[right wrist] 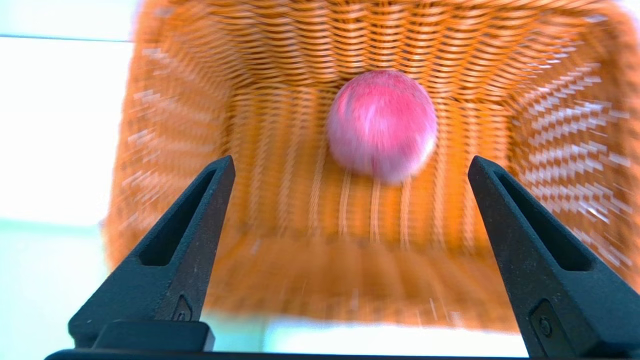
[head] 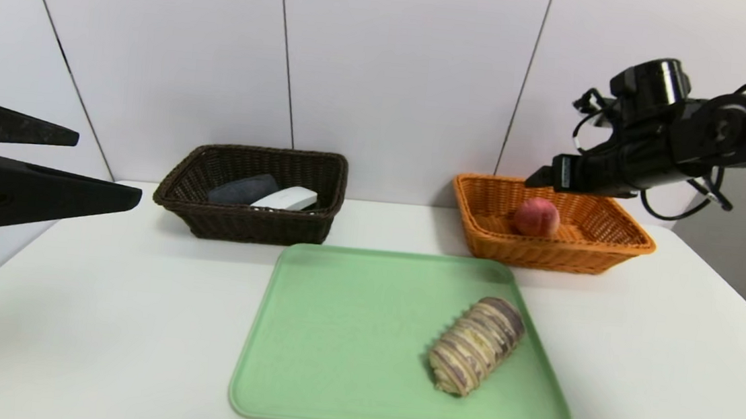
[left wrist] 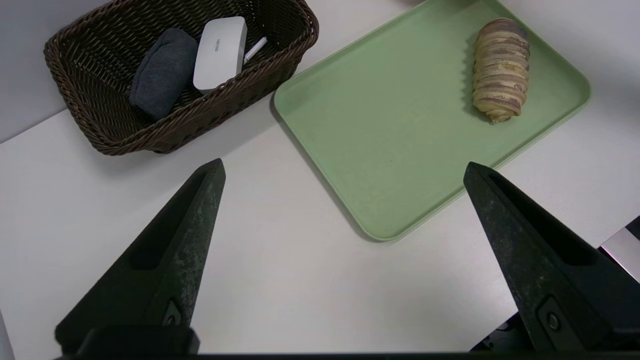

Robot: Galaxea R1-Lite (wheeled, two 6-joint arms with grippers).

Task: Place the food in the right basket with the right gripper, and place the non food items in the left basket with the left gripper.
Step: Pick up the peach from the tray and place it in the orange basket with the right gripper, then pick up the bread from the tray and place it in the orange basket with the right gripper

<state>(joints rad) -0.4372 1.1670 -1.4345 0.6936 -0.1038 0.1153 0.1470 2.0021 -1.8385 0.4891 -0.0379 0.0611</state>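
The peach (head: 536, 217) is contained in the orange basket (head: 557, 252) at the far right; one bread roll (head: 477, 345) is left on the right side of the single green tray (head: 361, 343). Between roll and basket, only the tray's raised rim is interposed. The right gripper (right wrist: 352, 157) is held above the orange basket, fingers spread wide, nothing gripped. The left gripper (left wrist: 345, 162) is kept at the left, wide apart, nothing held. Two baskets are seen; in the dark one (head: 260, 223), one cloth (left wrist: 164, 72), one white block (left wrist: 220, 52) and one pen (left wrist: 255, 50) are contained.
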